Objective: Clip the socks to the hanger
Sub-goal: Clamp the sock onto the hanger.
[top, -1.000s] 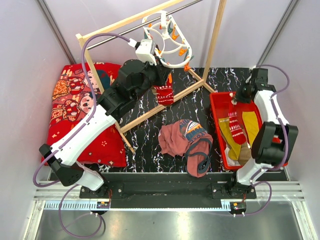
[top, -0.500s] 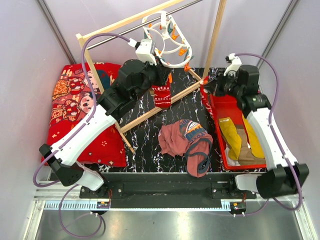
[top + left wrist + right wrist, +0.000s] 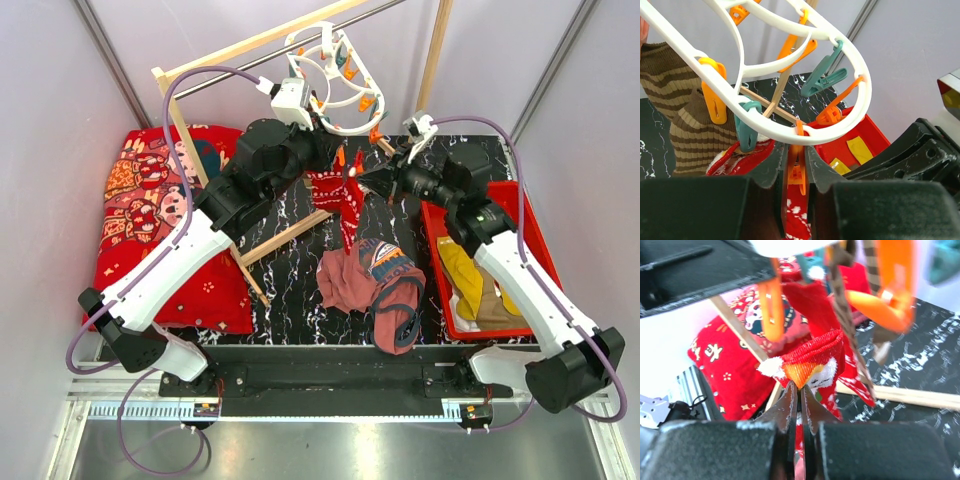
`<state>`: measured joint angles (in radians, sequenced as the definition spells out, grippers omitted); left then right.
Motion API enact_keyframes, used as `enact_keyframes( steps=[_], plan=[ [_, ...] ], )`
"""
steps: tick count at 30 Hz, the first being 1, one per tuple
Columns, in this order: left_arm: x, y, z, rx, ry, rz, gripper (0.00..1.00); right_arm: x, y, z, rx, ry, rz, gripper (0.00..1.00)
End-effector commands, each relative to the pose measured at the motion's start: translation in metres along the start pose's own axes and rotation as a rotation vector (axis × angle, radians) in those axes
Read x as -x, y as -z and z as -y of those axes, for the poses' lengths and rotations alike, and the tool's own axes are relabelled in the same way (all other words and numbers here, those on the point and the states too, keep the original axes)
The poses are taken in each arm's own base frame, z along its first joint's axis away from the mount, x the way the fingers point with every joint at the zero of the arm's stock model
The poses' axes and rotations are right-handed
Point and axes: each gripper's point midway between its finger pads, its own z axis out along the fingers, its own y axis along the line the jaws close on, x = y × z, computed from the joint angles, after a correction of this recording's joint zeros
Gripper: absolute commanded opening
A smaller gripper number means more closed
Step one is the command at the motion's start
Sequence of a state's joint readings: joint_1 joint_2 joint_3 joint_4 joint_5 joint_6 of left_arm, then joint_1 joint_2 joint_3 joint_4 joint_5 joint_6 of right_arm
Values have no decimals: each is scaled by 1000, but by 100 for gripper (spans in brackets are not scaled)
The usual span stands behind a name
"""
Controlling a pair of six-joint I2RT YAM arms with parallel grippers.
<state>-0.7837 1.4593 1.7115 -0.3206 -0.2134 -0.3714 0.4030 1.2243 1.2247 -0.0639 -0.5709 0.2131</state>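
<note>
left gripper (image 3: 795, 154) clamped on orange peg (image 3: 797, 175) under hanger (image 3: 840, 131) | right gripper (image 3: 799, 389) pinching red sock (image 3: 815, 352) cuff, near peg | risk: cuff missing peg mouth, thin pinch slipping, sock falling to bench (image 3: 300, 262)

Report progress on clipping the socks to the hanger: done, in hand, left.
Done: a brown-striped sock seems to hang from the hanger. In hand: the left gripper has its fingers closed on an orange peg, and the right gripper pinches the red sock by its cuff near the pegs. Left: clipping that sock, then the yellow socks in the red tray.
</note>
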Motion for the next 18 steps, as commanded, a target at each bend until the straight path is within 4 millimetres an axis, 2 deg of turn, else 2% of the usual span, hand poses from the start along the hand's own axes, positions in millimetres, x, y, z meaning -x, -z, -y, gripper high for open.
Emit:
enact_keyframes(
  steps=[1,8,18],
  plan=[
    [35,13,14,-56,34,100,11,26,-13,-27,105,58,77,5],
    [37,14,15,-63,38,104,11,22,-26,-36,135,60,71,5],
    [35,14,14,-61,34,98,11,35,-29,-42,145,83,96,5]
  ],
)
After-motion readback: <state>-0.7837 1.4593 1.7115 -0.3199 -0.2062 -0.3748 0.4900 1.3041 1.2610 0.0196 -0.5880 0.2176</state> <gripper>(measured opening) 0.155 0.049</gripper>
